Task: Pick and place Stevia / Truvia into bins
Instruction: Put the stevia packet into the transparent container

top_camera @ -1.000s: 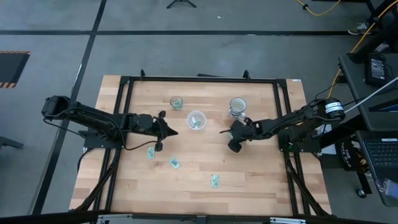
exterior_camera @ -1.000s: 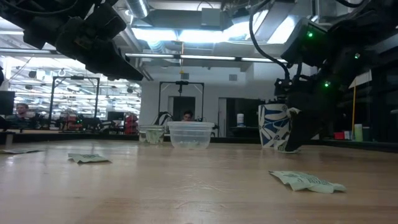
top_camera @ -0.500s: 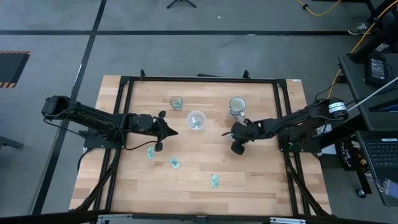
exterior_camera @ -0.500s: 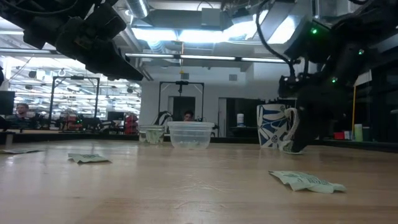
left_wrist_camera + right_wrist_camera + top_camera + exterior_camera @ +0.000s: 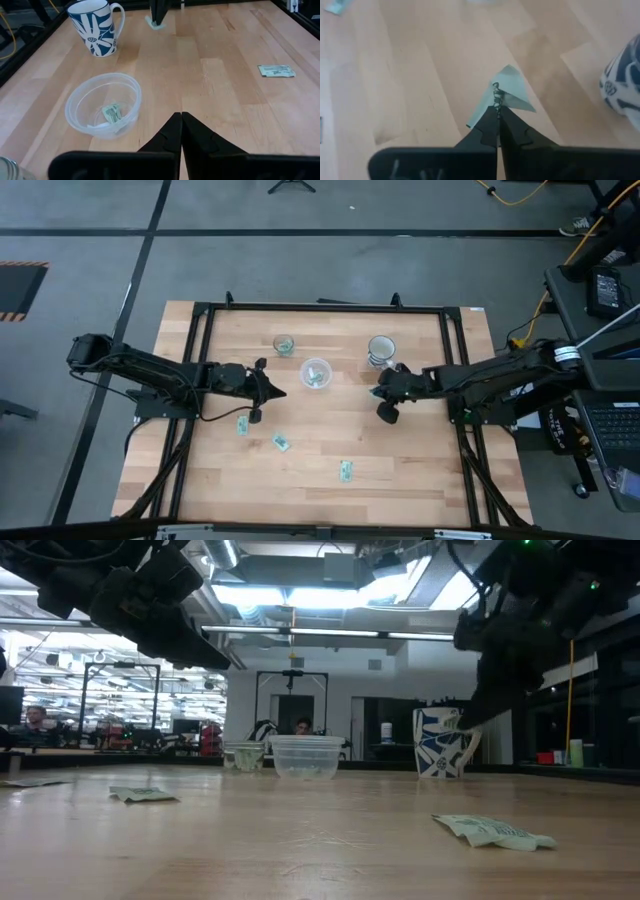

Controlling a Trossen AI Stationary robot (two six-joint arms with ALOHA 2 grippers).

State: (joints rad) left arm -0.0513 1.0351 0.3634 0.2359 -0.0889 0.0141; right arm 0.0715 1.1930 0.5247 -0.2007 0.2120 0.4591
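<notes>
My right gripper [image 5: 498, 111] is shut on a pale green Stevia sachet [image 5: 509, 86]. It hangs above the table just beside a blue-and-white mug [image 5: 381, 352], right of the cups. My left gripper [image 5: 181, 117] is shut on nothing and hovers near the wide whitish cup [image 5: 316, 372], which has two sachets [image 5: 112, 114] lying in it. The little clear cup [image 5: 284, 345] stands farther back. Three sachets [image 5: 242, 425] [image 5: 282, 443] [image 5: 345, 470] lie flat on the near half of the table. My right gripper pinches the sachet between its two fingertips at one edge [image 5: 496, 95]. The fingers point down and toward the table's left. The sachet [image 5: 156, 25] is lifted off the wood and sticks out past the fingertips.
The mug [image 5: 95, 27] stands close to my right gripper [image 5: 466, 726]. A dark frame [image 5: 320, 307] runs round the tabletop. Bare wood lies between the two grippers and along the near edge.
My right gripper has risen from the tabletop and drawn slightly toward the table's right edge, staying shut, and the sachet has come up off the wood with it. My left arm has kept still.
</notes>
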